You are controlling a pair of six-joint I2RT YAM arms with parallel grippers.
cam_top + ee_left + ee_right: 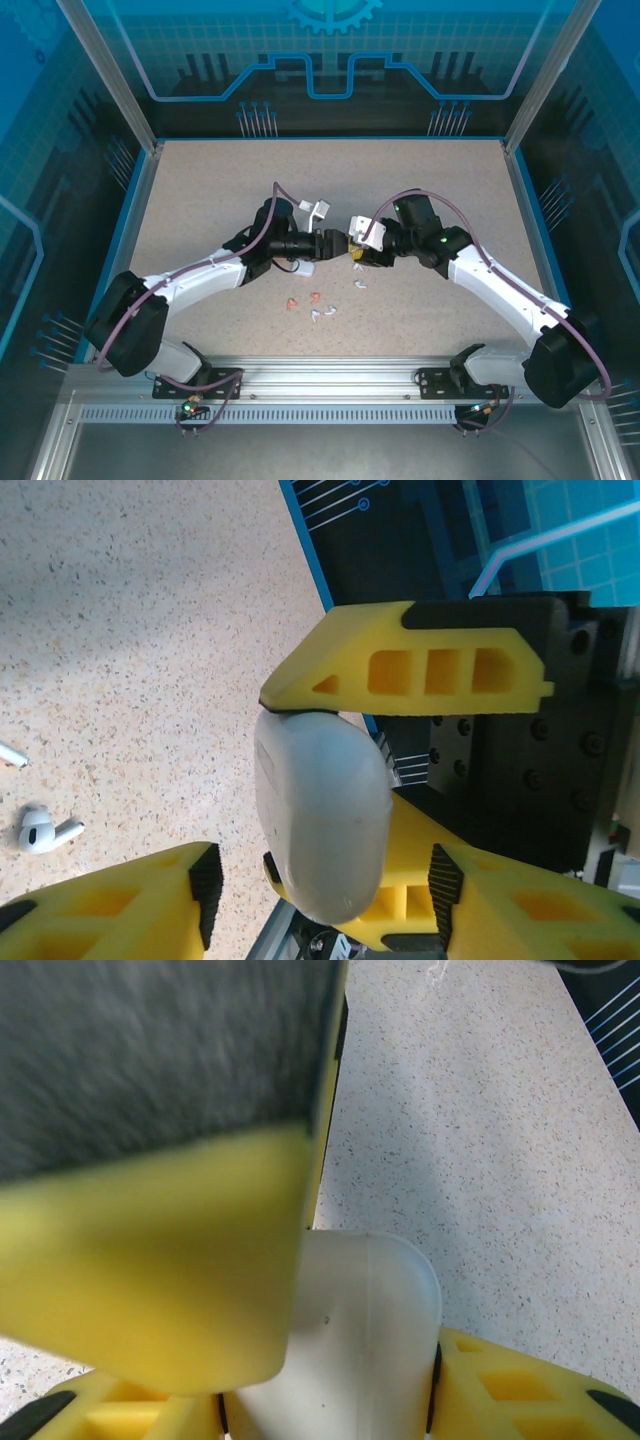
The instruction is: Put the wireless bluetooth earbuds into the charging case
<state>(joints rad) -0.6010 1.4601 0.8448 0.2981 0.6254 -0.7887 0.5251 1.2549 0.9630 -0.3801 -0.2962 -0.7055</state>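
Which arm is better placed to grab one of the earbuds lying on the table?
Left, probably: the right gripper is clamped on the case, while the left gripper is open, with an earbud close by.

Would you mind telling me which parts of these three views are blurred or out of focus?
Right wrist: the big yellow finger close to the lens is smeared, while the charging case and table are clearer. Left wrist: crisp throughout, even the earbud. Top external: sharp, evenly lit.

Speckled beige tabletop (200, 200), blue circuit-patterned walls (420, 40), aluminium corner posts (105, 70)
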